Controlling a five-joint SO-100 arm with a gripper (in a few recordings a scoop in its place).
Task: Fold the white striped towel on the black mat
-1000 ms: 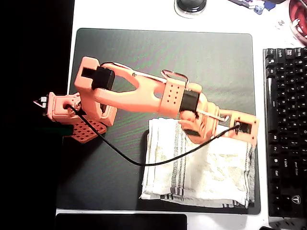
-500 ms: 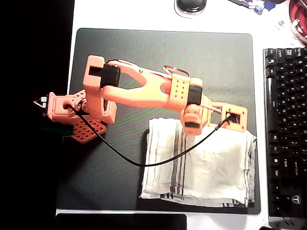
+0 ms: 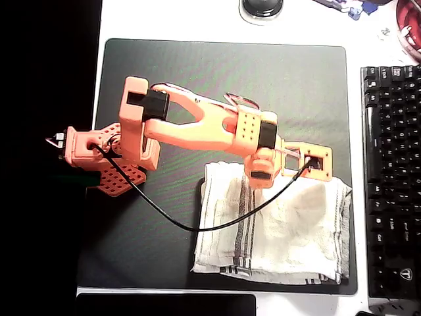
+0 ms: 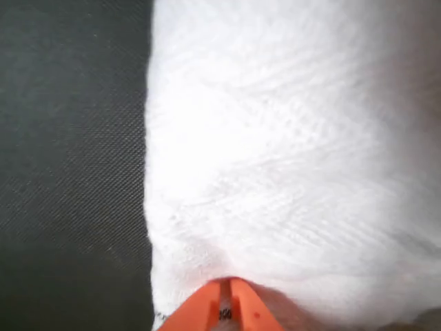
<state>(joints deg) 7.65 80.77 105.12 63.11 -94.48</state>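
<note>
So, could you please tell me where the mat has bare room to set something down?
The black mat is bare along its top strip above the arm, and at lower left beside the white striped towel. The lower right is crowded by towel, cable and tool.

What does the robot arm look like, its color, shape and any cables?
The arm is salmon-orange plastic, blocky, with black motor blocks at its joints and perforated panels. A thin black cable loops from its base to the wrist. In the wrist view the gripper shows as an orange wedge.
</note>
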